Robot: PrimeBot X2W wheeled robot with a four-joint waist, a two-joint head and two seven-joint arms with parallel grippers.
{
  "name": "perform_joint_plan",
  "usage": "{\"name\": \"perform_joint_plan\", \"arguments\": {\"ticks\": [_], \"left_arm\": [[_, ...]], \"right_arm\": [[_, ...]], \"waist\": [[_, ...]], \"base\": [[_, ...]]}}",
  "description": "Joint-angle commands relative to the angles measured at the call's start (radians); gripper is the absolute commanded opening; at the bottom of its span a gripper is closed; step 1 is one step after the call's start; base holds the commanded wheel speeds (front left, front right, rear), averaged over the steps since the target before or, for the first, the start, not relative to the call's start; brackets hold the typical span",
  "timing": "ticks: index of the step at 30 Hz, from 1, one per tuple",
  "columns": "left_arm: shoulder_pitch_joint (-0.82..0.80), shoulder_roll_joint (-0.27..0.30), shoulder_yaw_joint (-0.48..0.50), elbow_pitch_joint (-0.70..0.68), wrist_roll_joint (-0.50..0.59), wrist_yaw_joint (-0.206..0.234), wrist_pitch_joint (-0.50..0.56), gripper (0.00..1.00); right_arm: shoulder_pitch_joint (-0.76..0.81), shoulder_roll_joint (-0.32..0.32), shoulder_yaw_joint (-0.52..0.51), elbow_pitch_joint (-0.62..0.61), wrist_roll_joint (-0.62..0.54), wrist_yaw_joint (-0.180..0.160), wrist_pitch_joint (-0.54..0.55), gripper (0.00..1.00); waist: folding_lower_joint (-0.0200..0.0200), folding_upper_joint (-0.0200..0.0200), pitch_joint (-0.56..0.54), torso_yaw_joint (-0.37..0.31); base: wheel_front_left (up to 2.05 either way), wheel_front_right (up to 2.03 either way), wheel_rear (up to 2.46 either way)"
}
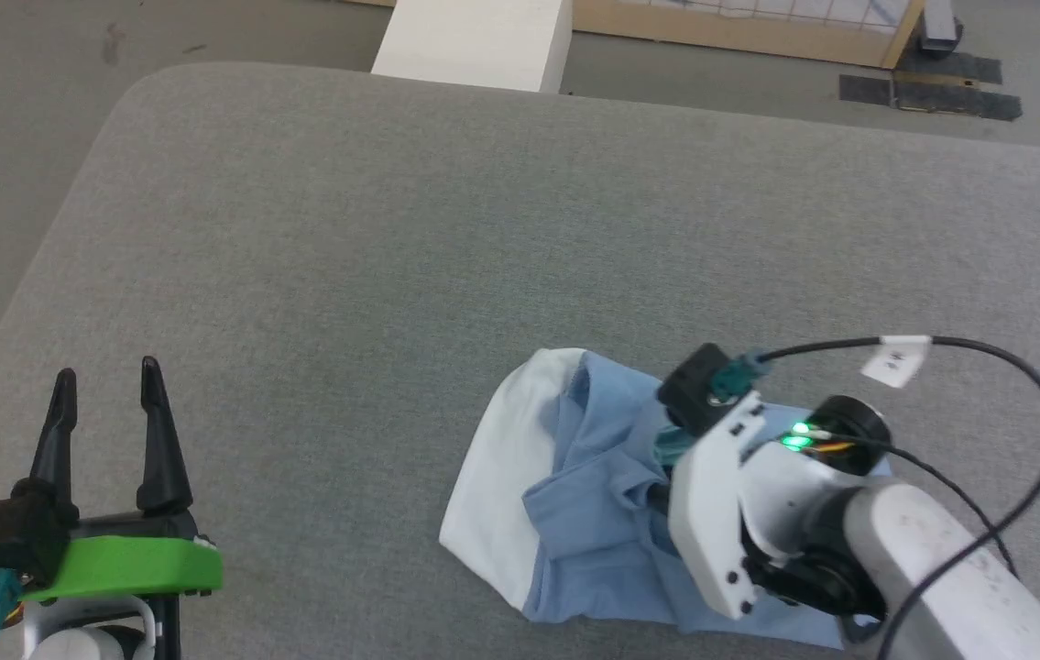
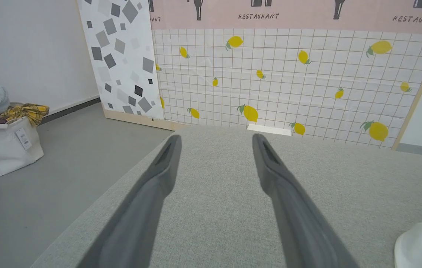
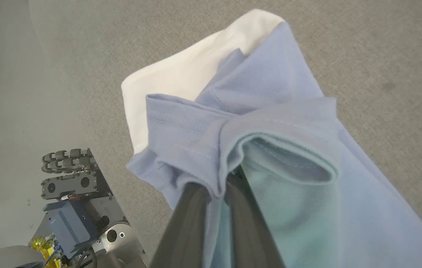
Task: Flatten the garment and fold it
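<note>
- Right gripper (image 3: 229, 180) is clenched on a blue fold of the garment (image 1: 588, 513), with fabric bunched round its fingertips.
- Garment sits crumpled by the table's (image 1: 373, 238) near edge, right of middle.
- Left gripper (image 1: 107, 368) hangs spread wide by the left edge, well apart.

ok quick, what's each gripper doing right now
left gripper: open, holding nothing
right gripper: shut on a fold of the garment
</note>
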Motion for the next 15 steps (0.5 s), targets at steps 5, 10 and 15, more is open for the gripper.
{"name": "perform_joint_plan", "arguments": {"ticks": [5, 10, 15], "left_arm": [[-0.008, -0.023, 0.002, 0.007, 0.012, -0.013, -0.005, 1.0], [-0.01, -0.032, 0.009, 0.016, 0.013, -0.023, -0.005, 1.0], [-0.015, -0.036, 0.014, 0.021, 0.02, -0.027, -0.005, 1.0]], "right_arm": [[-0.073, 0.046, 0.054, 0.114, -0.026, -0.002, -0.067, 0.0], [-0.109, 0.082, 0.108, 0.198, -0.039, -0.002, -0.132, 0.49], [-0.148, 0.148, 0.143, 0.215, 0.0, -0.002, -0.192, 1.0]], "waist": [[0.0, 0.0, 0.016, 0.024], [0.0, 0.0, 0.024, 0.026], [0.0, 0.0, 0.023, 0.008]], "base": [[0.0, 0.0, 0.0], [0.0, 0.0, 0.0], [0.0, 0.0, 0.0]]}}
